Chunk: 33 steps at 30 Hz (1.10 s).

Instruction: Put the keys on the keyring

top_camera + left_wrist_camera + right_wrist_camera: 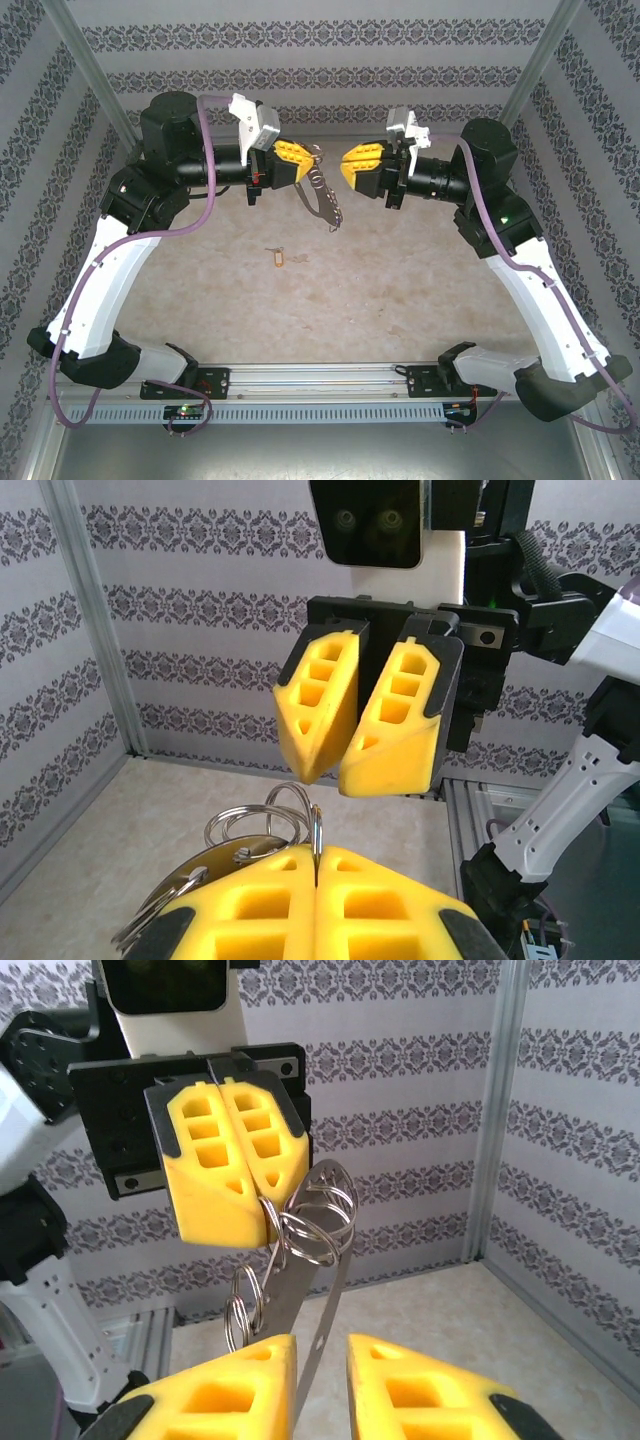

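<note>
One keyring [326,198] hangs pinched in left claw [304,166].

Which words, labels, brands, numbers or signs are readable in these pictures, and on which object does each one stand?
No text can be read anywhere.
The yellow tag on the table: too small to tell whether it bears print.
The keyring and keys: no stamp legible.
The wallpaper: ornament, no letters.

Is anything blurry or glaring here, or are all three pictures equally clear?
Top view: soft even light, keys small and slightly fuzzy. Left wrist view: left tool cut off at the bottom edge. Right wrist view: split rings sharp, bright glints.
</note>
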Available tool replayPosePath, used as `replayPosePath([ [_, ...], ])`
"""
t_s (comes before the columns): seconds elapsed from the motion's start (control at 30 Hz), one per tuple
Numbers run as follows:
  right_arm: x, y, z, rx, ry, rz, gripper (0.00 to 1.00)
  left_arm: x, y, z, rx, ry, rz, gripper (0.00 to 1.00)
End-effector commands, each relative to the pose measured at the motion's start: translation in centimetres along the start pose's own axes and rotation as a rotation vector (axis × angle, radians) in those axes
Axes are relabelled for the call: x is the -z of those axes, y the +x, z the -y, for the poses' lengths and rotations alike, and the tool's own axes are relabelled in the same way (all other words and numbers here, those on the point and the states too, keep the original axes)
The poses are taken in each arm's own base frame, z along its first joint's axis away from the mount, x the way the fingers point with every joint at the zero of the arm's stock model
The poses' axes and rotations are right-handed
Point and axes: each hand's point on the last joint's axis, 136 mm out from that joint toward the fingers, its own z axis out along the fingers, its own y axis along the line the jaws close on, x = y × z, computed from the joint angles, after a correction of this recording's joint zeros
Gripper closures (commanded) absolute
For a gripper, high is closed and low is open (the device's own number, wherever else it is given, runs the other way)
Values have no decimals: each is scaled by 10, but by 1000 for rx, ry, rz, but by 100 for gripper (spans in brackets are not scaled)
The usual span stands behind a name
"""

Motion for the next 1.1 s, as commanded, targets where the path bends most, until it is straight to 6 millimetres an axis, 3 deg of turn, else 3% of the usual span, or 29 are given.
replayPosePath([
  [0.0,-4,-15,-14,18,-76,35,77,5,-15,5,-37,22,52,100],
  [0.9,-29,-26,-28,27,-207,45,83,2,-9,2,-34,31,29,100],
  [1.07,-33,-25,-29,28,-223,32,93,2,-8,1,-32,27,24,100],
])
